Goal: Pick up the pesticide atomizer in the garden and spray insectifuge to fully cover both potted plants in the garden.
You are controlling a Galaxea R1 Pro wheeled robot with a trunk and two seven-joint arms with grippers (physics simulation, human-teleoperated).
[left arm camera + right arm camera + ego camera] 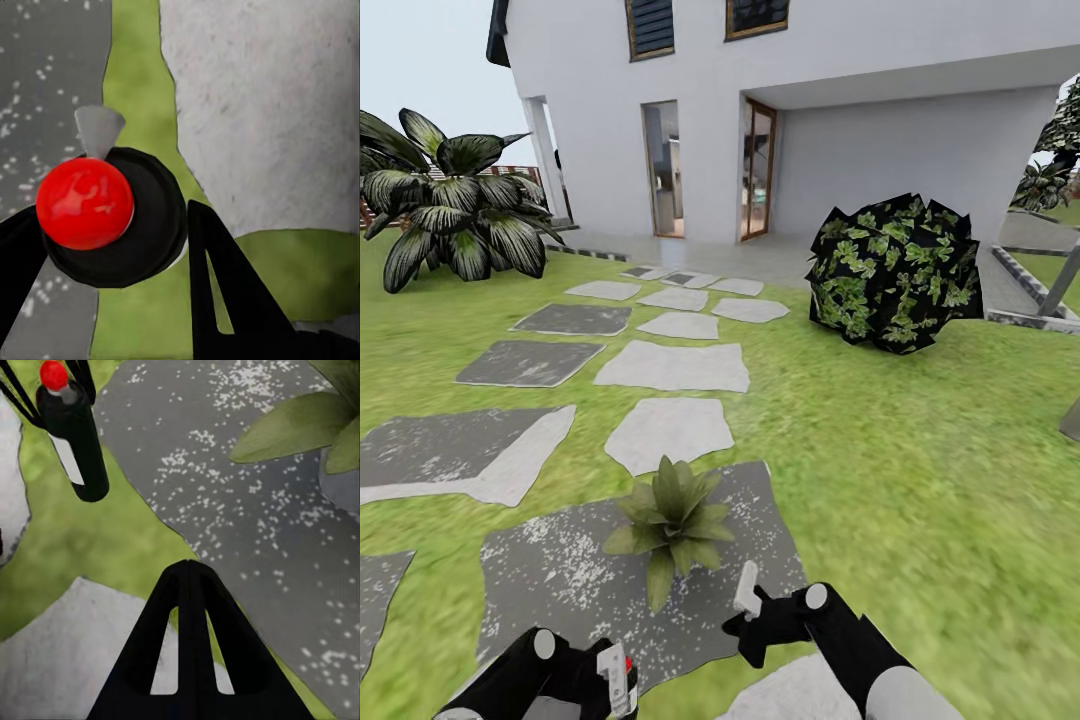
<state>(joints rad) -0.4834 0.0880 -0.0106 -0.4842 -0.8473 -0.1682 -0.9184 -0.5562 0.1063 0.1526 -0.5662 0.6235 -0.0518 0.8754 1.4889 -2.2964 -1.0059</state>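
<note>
My left gripper (622, 690) is clamped on the pesticide atomizer (616, 678), its black fingers (225, 285) pressing either side of the bottle's round dark body. From my left wrist I look straight down the bottle's length: a glossy red ball cap (84, 202) sits on the black disc of the shoulder, with a pale grey nozzle wedge beside it. My right wrist camera shows the atomizer (75, 435) side-on as a slim dark cylinder with a white label strip, red cap at the end held between my left fingers, its base end hanging free over the grass. In the head view the bottle stands roughly upright at my lower left, cap uppermost.

My right gripper (745, 600) has its two slotted black fingers (187, 652) pressed together, holding nothing.

Just ahead, a potted plant (670, 520), a rosette of broad pointed matte leaves, sits on a speckled dark grey stepping stone (560, 580) in the mottled lawn (920, 480). Paler, rough-edged slabs lead towards a white house (840, 120).
</note>
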